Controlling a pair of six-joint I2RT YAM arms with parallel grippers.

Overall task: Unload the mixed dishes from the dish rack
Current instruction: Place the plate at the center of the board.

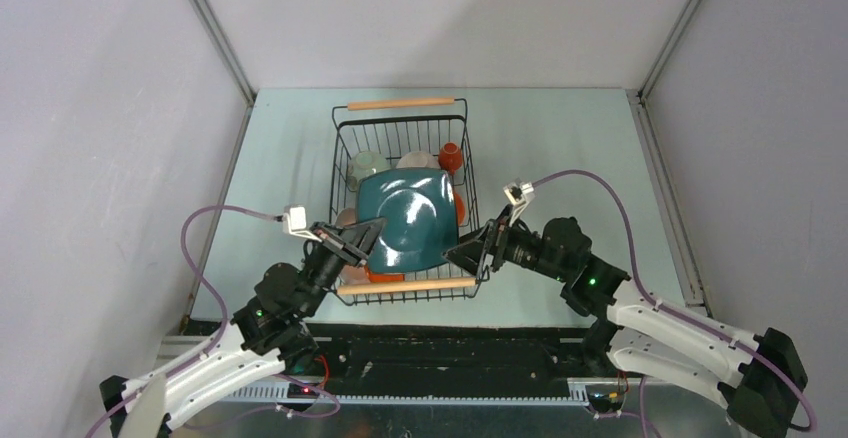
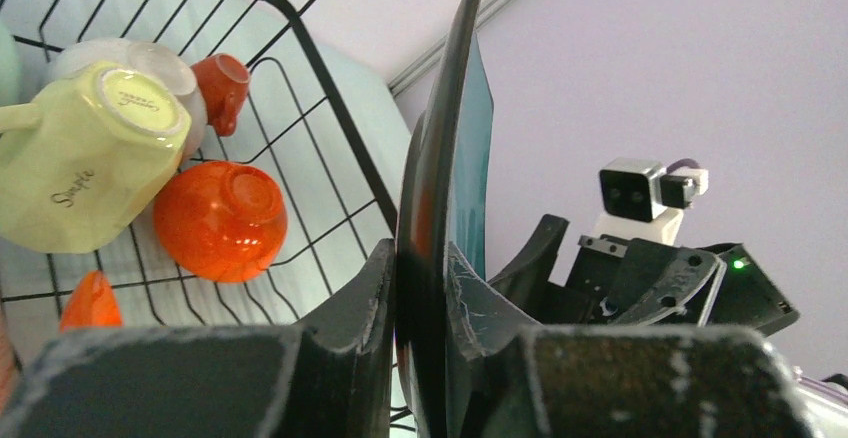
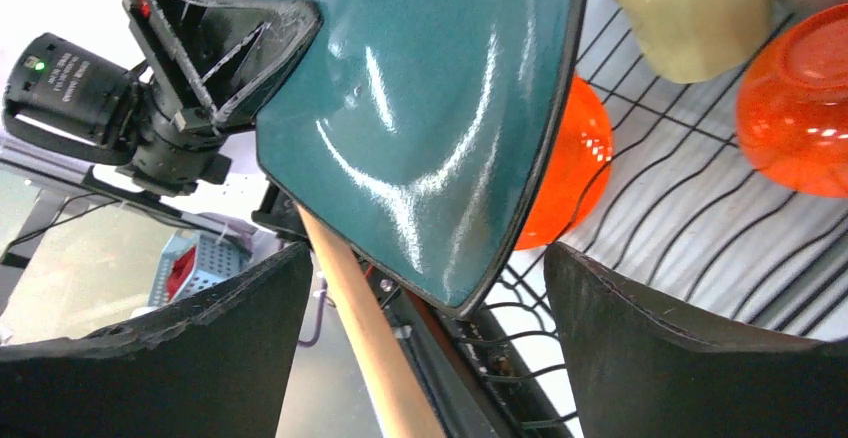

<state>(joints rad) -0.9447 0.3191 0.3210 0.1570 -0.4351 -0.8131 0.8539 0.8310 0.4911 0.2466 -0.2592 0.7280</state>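
On a pale green counter (image 1: pixel 280 158) between grey walls (image 1: pixel 100 108), the left fingers (image 2: pixel 362 298) clamp the teal square plate (image 1: pixel 405 218), tilted over the dish rack (image 1: pixel 340 148), while the right fingers (image 3: pixel 640 328), spread wide about its near corner, should close squarely before the left lets go.

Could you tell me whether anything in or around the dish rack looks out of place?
The teal plate is tilted over the rack, pinched at one edge by the left gripper, while the right gripper stands open by its opposite corner. Inside, the yellow mug lies tipped over.
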